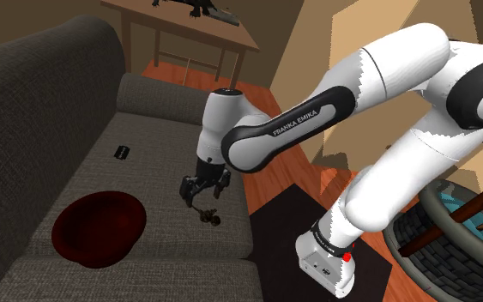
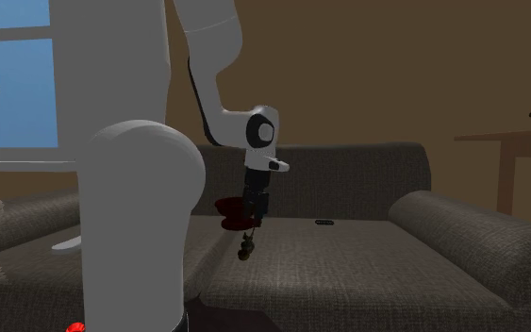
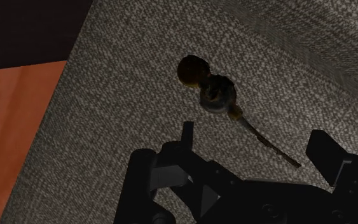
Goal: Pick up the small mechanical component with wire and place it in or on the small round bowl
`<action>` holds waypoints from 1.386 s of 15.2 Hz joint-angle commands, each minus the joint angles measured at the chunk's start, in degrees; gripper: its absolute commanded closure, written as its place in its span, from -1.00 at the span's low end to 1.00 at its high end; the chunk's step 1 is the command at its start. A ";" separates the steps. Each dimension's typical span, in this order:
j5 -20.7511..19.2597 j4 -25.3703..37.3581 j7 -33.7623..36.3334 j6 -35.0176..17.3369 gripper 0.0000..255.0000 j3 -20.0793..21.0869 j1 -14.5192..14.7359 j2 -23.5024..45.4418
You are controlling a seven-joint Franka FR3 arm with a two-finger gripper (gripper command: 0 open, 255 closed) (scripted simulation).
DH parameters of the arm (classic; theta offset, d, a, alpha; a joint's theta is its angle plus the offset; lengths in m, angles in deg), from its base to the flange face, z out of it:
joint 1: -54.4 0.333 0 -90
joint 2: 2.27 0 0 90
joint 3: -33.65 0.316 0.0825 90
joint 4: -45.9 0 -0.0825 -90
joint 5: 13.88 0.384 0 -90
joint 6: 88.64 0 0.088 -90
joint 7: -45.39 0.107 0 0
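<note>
The small dark component (image 1: 210, 216) with its thin wire lies on the grey sofa seat (image 1: 136, 184), near the seat's front edge. My black gripper (image 1: 203, 190) hovers just above it, fingers apart and open, touching nothing. In the wrist view the component's round body (image 3: 212, 90) lies just beyond the fingertips (image 3: 187, 132), and its wire trails back between the two fingers. The dark red round bowl (image 1: 98, 227) rests on the seat to the shoulder view's left of the gripper. In the second exterior view the gripper (image 2: 252, 224) hangs over the component (image 2: 245, 249), with the bowl (image 2: 227, 211) partly hidden behind it.
A small black object (image 1: 122, 152) lies on the seat near the backrest. A wooden table (image 1: 188, 26) stands past the sofa's far armrest. A stone well (image 1: 454, 236) sits by the stand. The orange floor (image 3: 18, 127) drops away past the seat's front edge.
</note>
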State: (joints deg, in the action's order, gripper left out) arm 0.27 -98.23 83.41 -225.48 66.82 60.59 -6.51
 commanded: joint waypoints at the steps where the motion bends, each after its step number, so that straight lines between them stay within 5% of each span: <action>1: 2.43 -3.02 -0.74 -0.54 -1.00 -0.45 -0.03 -1.49; 9: -0.41 -4.62 1.52 -7.94 -1.00 0.32 0.05 4.68; 16: -0.41 -4.62 1.52 -7.94 -1.00 0.30 0.07 4.68; 17: -0.40 -4.63 1.52 -7.94 1.00 0.30 0.07 4.67; 21: -0.41 -4.63 1.52 -7.94 1.00 0.30 0.07 4.67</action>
State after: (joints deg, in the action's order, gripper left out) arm -0.14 -102.85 84.93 -233.42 67.12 60.67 -1.83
